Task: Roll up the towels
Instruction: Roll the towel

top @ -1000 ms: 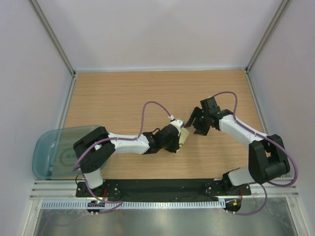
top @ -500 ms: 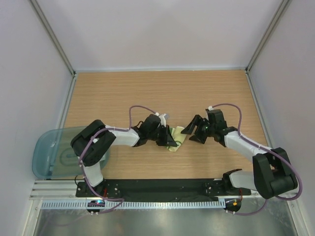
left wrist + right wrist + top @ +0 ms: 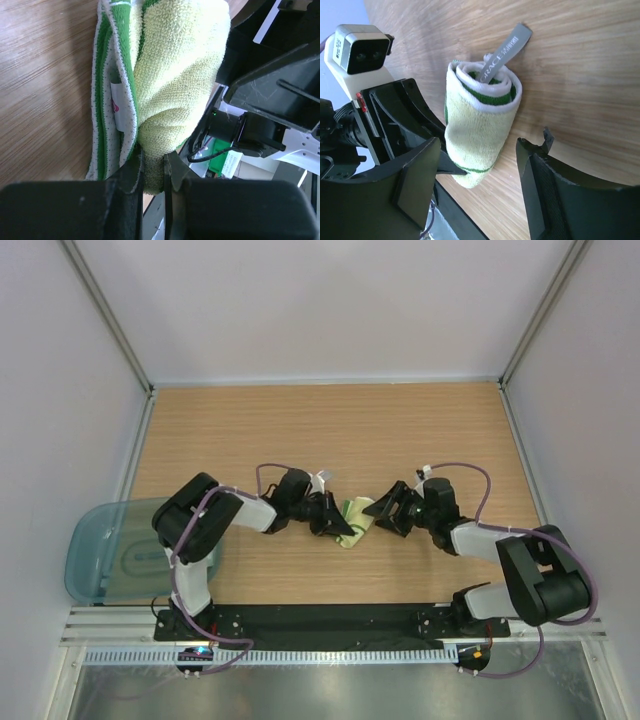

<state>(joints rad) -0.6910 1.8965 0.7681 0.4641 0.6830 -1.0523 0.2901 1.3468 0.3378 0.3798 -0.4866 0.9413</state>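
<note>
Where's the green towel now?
Top view: rolled green towel at centre of the table, between the left gripper, pinching it, and the open right gripper.

Pale wooden tabletop [image 3: 250,430], grain running left to right, fills the middle of the overhead view. Translucent teal-grey plastic bin [image 3: 100,550] with rounded corners sits at the table's near left corner, its left side reaching past the table edge. A faint oval outline shows on its floor. Plain white enclosure walls [image 3: 320,310] on three sides. Grey metal corner posts [image 3: 105,315] slant up at the back corners. Along the near edge: black mounting plate [image 3: 330,622], then white slotted cable duct [image 3: 330,656], then dull sheet-metal ledge [image 3: 330,695].
</note>
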